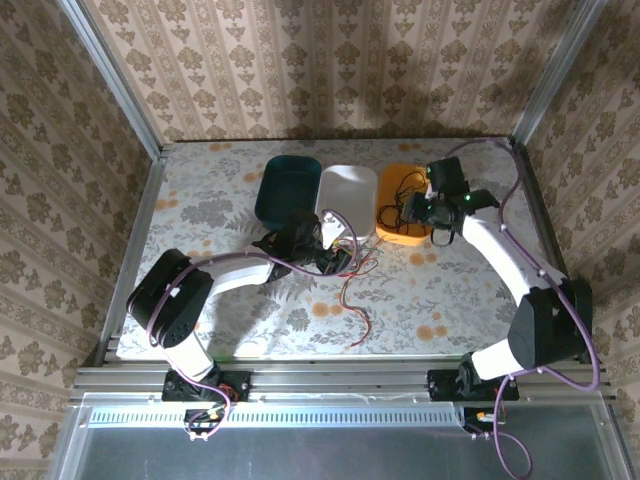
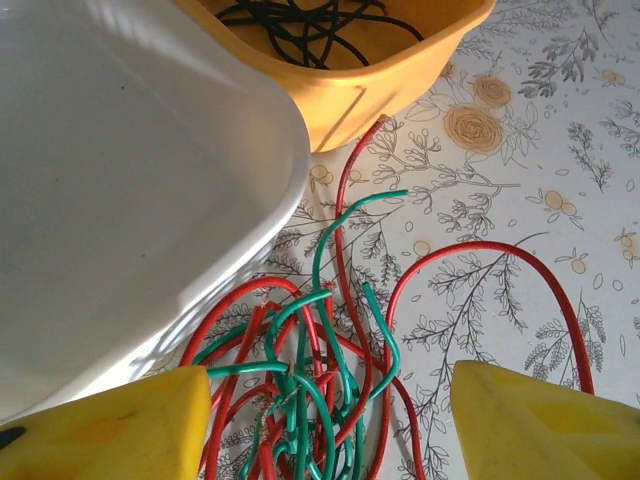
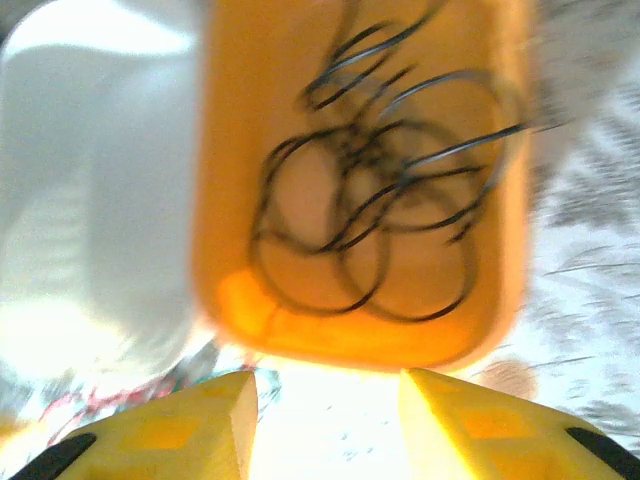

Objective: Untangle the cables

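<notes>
At the far side of the flowery bench (image 1: 220, 200) sit three plastic bins in a row. The dark teal bin (image 1: 288, 188) is on the left. Next is the white bin (image 2: 130, 170). At 6 o'clock from it, on the bench, lies a messy pile of thin wires. The red cable (image 2: 480, 247) and the green cable (image 2: 362, 203) are twisted together there. One red end trails off toward 6 o'clock.

The left gripper (image 2: 330, 395) is right over this pile. Its yellow fingers (image 2: 130, 425) stand wide apart, with the wires between them. It is not squeezing anything.

The orange bin (image 2: 400, 80) is on the right, touching the white one. The black cable (image 2: 300, 30) is curled up inside it. The right gripper (image 3: 328, 395) hangs above the near edge of this bin. Its fingers are apart and hold nothing.
</notes>
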Robot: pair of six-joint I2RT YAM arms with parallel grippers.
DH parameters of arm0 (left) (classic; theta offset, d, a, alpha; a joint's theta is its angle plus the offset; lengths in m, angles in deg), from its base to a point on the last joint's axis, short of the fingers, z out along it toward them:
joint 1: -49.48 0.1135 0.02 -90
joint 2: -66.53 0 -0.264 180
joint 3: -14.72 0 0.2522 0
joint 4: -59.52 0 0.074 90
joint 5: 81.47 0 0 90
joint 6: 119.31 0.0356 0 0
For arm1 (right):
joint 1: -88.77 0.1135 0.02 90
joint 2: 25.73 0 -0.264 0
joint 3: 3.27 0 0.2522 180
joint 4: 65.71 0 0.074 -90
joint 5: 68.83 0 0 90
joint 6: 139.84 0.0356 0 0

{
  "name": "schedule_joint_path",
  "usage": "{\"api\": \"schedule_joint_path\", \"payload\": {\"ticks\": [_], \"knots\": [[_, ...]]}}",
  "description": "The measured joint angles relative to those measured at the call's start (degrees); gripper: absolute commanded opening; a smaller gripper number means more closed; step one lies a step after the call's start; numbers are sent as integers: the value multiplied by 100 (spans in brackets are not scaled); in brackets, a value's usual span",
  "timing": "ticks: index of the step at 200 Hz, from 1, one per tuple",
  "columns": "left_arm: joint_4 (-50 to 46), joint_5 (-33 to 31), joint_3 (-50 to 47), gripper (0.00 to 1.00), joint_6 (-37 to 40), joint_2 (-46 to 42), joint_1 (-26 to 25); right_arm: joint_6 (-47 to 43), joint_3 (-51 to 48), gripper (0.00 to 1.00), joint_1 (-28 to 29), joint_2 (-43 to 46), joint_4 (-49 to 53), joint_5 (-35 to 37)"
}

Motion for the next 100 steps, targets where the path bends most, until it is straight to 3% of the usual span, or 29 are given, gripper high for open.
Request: {"api": "schedule_joint_path", "payload": {"ticks": [48, 100], "knots": [[70, -348, -35, 65, -63, -13, 66, -704, -431, 44, 1137, -581, 15, -992], [79, -748, -151, 64, -179, 15, 66, -1019, -57, 44, 1231, -1486, 345, -1058]]}}
